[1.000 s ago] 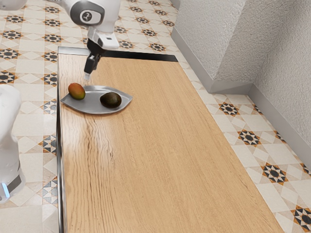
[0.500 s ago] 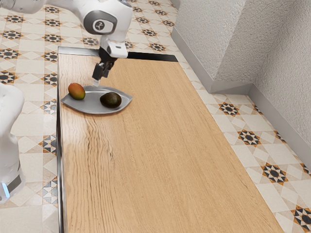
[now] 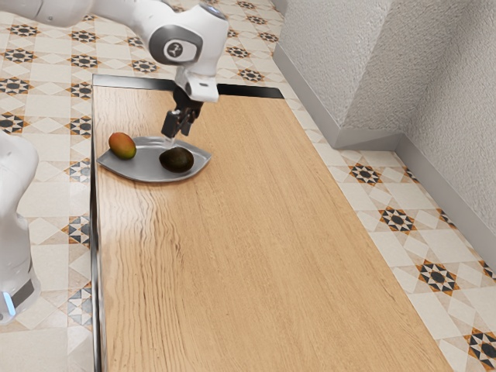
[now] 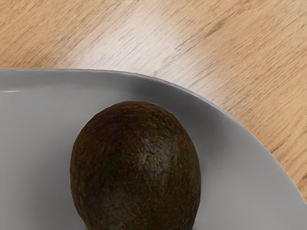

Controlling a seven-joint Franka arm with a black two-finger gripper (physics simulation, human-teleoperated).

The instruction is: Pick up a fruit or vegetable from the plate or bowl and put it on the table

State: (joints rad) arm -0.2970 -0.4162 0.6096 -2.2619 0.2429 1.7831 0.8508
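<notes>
Wooden table on a patterned tile floor: gripper above an avocado

The wooden table [image 3: 271,232] stands on a patterned tile floor [image 3: 46,101], near a rough pale wall [image 3: 310,70]. The black gripper [image 3: 170,140] points downward, just above the avocado [image 3: 177,160]; whether it is spread or pressed together cannot be told. The avocado lies on the grey, pointed oval plate [image 3: 143,167], toward its tip at the exterior view's right; the wrist view shows the dark, pebbled skin near the plate's curved rim. The red-green mango [image 3: 122,146] rests near the opposite tip, apart from the avocado. The plate sits near the table's far corner at the exterior view's left.
</notes>
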